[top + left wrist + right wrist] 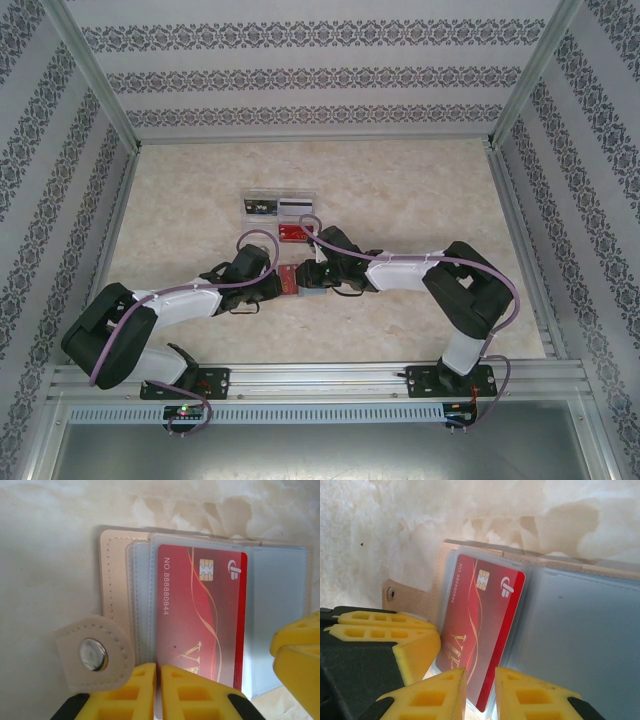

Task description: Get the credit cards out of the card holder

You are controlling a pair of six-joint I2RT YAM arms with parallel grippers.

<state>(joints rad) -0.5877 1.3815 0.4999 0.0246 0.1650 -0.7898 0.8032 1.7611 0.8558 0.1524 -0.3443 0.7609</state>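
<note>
Task barely started, imo. The card holder (112, 580) lay open flat on the table (420, 200), mid-table btw the two arms, its snap tab (94, 654) flopped to one side. The red card (200, 625) w/ chip sat fully inside a clear sleeve; nothing had slid out as far as I could see. Next to it was a blue-grey panel (580, 640): card or empty sleeve, couldn't tell.

At the holder's near edge the left gripper (156, 671) had its jaws pinched all but together on the sleeve edge, right by the red card's corner. Looked like it was pinning the holder down. At the red card's end the right gripper (480, 676) had its jaws a bit apart, w/ the card's corner & sleeve lip btw them. Whether it actually had hold of the card, couldn't tell.

Farther back stood a clear tray (278, 205) w/ other cards, apart from the holder.

So: holder opened & steadied = prob. done. Left to do: pull the red card free, then check the other sleeves.
</note>
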